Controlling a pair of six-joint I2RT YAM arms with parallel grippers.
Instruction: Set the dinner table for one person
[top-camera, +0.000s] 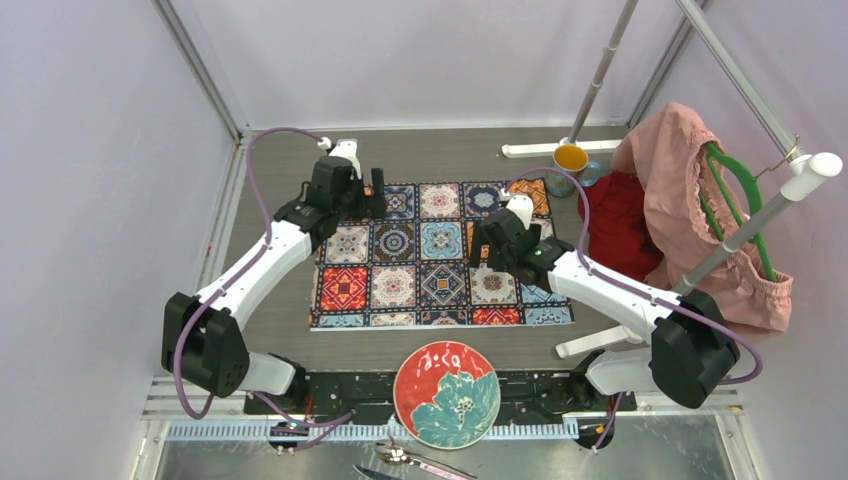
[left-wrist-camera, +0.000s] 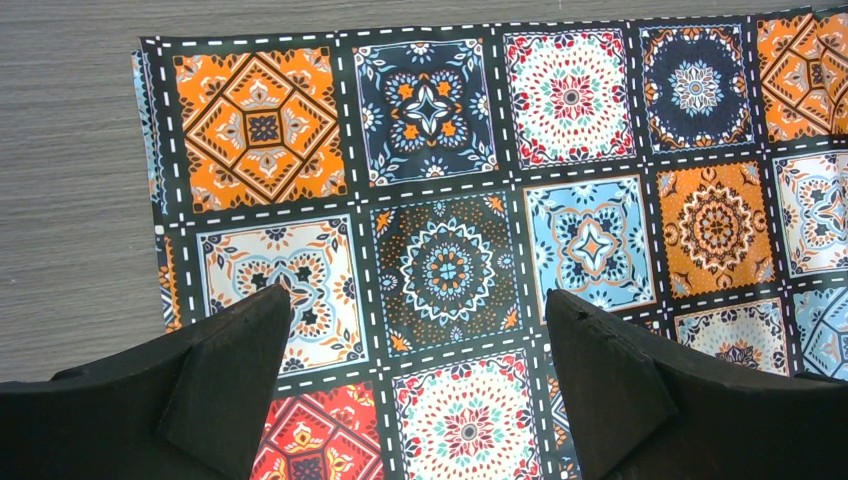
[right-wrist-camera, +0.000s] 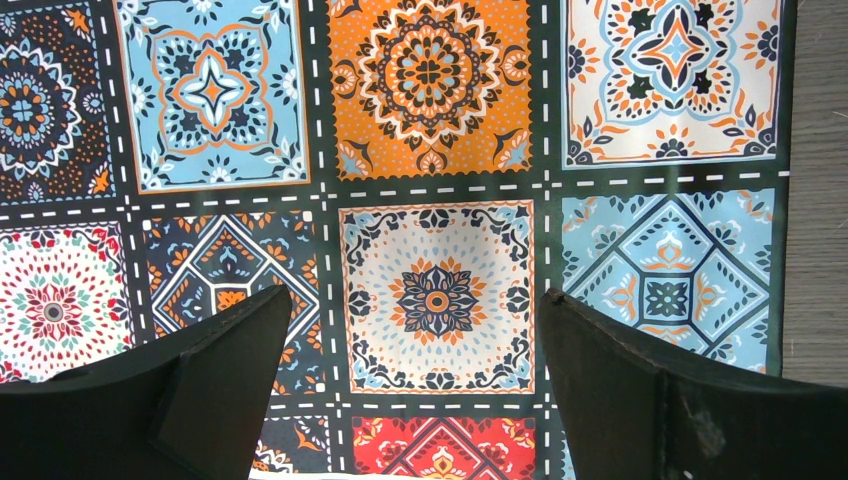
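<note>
The grey-brown wood-grain dinner table (top-camera: 270, 300) carries a colourful tile-patterned mat (top-camera: 440, 255), lying flat. A round red-and-teal flower plate (top-camera: 446, 393) sits at the near edge between the arm bases. My left gripper (top-camera: 372, 200) hovers open and empty over the mat's far left part; in its wrist view (left-wrist-camera: 415, 310) the mat (left-wrist-camera: 450, 150) fills the frame, with bare table (left-wrist-camera: 70, 200) to the left. My right gripper (top-camera: 488, 245) hovers open and empty over the mat's right part; in its wrist view (right-wrist-camera: 415, 305) the mat (right-wrist-camera: 430, 150) lies below, with table (right-wrist-camera: 815, 200) at the right.
A yellow cup (top-camera: 570, 158) stands at the back right beside a white rack foot (top-camera: 540, 149). A pink garment (top-camera: 690, 200), a red cloth (top-camera: 615, 225) and a green hanger (top-camera: 735, 190) crowd the right side. Cutlery (top-camera: 410, 460) lies below the plate.
</note>
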